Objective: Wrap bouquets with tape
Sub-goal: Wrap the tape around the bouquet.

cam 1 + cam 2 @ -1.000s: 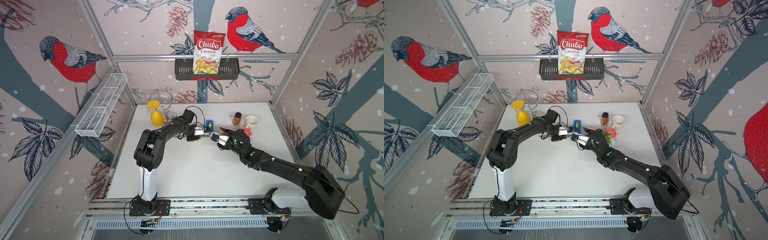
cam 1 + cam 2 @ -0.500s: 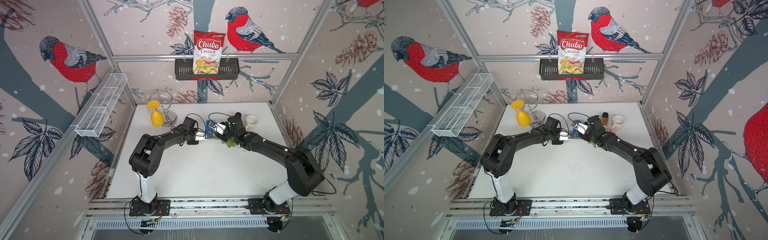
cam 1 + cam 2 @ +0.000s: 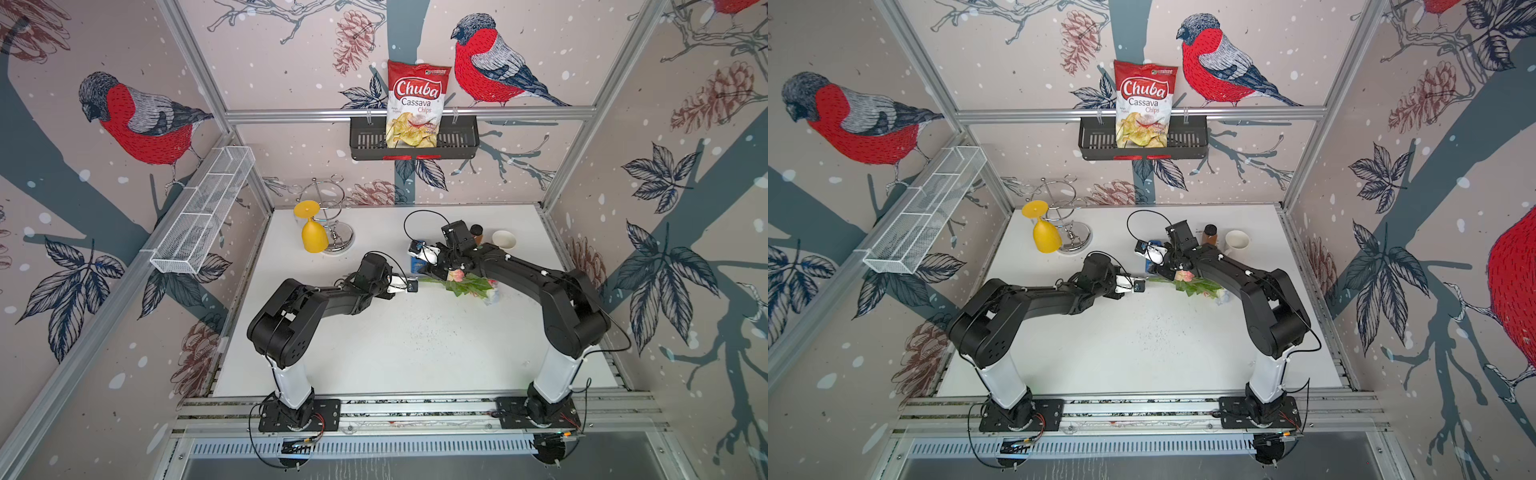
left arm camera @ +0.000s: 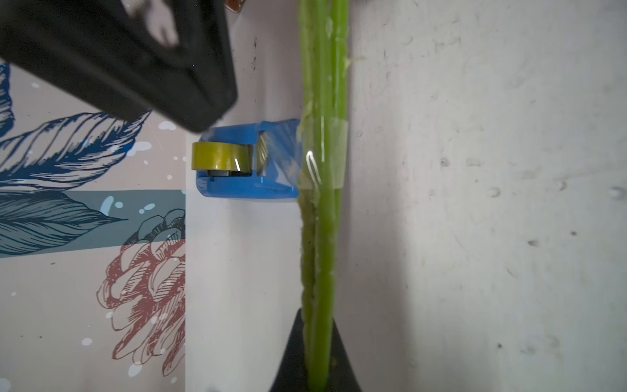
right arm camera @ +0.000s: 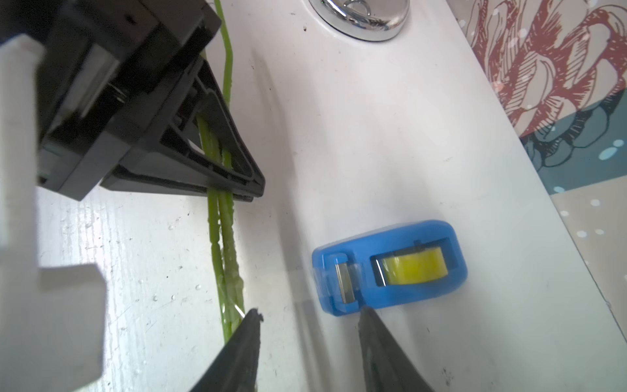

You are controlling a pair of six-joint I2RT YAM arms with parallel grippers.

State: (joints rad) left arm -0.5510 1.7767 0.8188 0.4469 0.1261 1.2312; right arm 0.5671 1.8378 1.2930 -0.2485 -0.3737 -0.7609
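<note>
My left tool (image 3: pixel 409 286) clenches the stems of the bouquet (image 3: pixel 467 284), blooms lying rightward. My right tool (image 5: pixel 308 314), jaws apart and empty, hovers by the tape dispenser (image 5: pixel 400 234) just beyond. A tape (image 4: pixel 322 152) strip bridges to the stems; next I'd wind it round.

Yellow goblet (image 3: pixel 314 241) inverted beside chrome stand (image 3: pixel 343 246); brown jar (image 3: pixel 1209 236) near white mug (image 3: pixel 1236 242); chips bag (image 3: pixel 417 104) (Chuba) in black basket (image 3: pixel 365 141).

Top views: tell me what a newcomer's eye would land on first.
The red Chuba chips bag in the black basket, high on the back wall, stands out most. At mid-table the left gripper is shut on the stems of the bouquet, beside the blue tape dispenser. A yellow goblet, upside down, shows at the back left.
</note>
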